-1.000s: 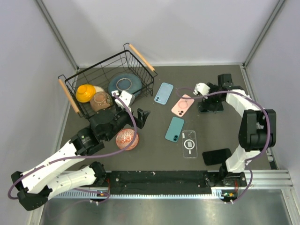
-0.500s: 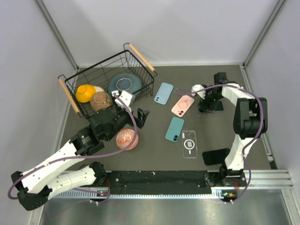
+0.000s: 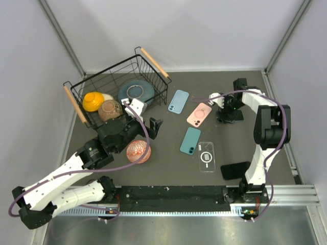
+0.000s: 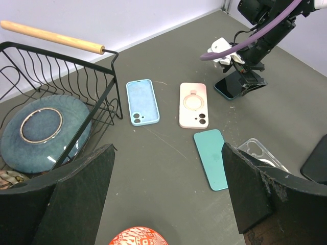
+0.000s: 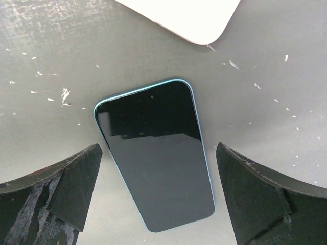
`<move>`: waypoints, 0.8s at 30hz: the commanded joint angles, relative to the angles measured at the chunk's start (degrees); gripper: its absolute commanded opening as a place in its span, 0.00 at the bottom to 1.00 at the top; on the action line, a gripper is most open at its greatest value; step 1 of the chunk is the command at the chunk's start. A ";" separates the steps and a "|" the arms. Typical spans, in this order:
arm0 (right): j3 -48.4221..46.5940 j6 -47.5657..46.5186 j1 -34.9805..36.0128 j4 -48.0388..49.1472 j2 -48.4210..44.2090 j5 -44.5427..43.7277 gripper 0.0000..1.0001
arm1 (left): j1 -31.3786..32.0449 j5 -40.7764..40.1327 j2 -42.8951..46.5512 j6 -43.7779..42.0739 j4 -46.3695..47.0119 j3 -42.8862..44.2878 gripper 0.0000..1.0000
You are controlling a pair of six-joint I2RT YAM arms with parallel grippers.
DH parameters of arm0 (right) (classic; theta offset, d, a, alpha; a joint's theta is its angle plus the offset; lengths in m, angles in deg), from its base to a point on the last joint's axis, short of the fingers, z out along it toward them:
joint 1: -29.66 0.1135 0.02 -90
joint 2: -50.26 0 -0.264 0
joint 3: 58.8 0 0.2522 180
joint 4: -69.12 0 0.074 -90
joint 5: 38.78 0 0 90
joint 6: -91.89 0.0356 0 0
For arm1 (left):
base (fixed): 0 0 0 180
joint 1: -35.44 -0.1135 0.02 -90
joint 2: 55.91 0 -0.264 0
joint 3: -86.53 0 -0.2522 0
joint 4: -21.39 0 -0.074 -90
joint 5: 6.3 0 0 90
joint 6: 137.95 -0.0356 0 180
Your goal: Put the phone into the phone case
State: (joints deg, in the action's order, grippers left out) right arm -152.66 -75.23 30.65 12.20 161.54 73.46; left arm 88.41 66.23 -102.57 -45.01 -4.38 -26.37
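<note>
Right gripper (image 3: 228,113): on my right wrist view it (image 5: 158,173) hangs over the phone, fingers (image 5: 66,186) spread wide, one on each side, a gap of bare table showing on both sides.
Phone (image 5: 156,153): lies flat, dark screen up, thin teal edge showing; it sits on the far right of the table (image 3: 168,171). I also see it from the left wrist (image 4: 230,86), partly under the right arm.
Left gripper (image 3: 153,126): held above the table, left of centre; its fingers (image 4: 76,196) stand well apart with nothing between them.
Pink case (image 3: 199,115): just left of the phone, ring side up; one corner reaches into the top of my right wrist view.
Blue case (image 3: 179,101): further left and a little farther back, near the basket; apart from the pink one.
Teal case (image 3: 190,140): nearer than the pink case, flat, tilted.
Clear case (image 3: 206,156): just right of the teal case and nearer, a ring on its back.
Black slab (image 3: 236,170): near right, beside the right arm's base; I cannot tell phone from case.
Basket (image 3: 153,64): black wire, wooden handles, far left; holds a blue plate (image 3: 136,92), an orange bowl (image 3: 93,100) and a brown bowl (image 3: 110,109).
Red patterned bowl (image 3: 138,151): upside down on the table, near the basket, beside the left arm.
</note>
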 commanded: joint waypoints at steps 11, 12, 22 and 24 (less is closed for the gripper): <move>-3.40 -3.13 -0.73 -2.46 3.24 -1.23 0.93 | 0.20 -1.33 0.60 -1.01 3.13 0.27 0.91; -3.49 -2.77 -0.64 -2.20 3.50 -1.67 0.92 | 0.20 -1.25 0.69 -0.92 3.13 0.27 0.91; -3.75 4.96 0.76 3.60 4.29 -5.53 0.81 | 0.20 -0.81 1.21 -0.74 3.13 0.36 0.91; -3.40 10.04 1.90 5.97 3.85 -6.59 0.71 | 0.20 -0.63 1.39 -0.66 3.13 0.36 0.91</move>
State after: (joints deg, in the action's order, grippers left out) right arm -154.87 -71.60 31.18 10.50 164.30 69.96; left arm 88.41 65.79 -102.50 -45.16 -4.36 -26.37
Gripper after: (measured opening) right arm 0.798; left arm 0.908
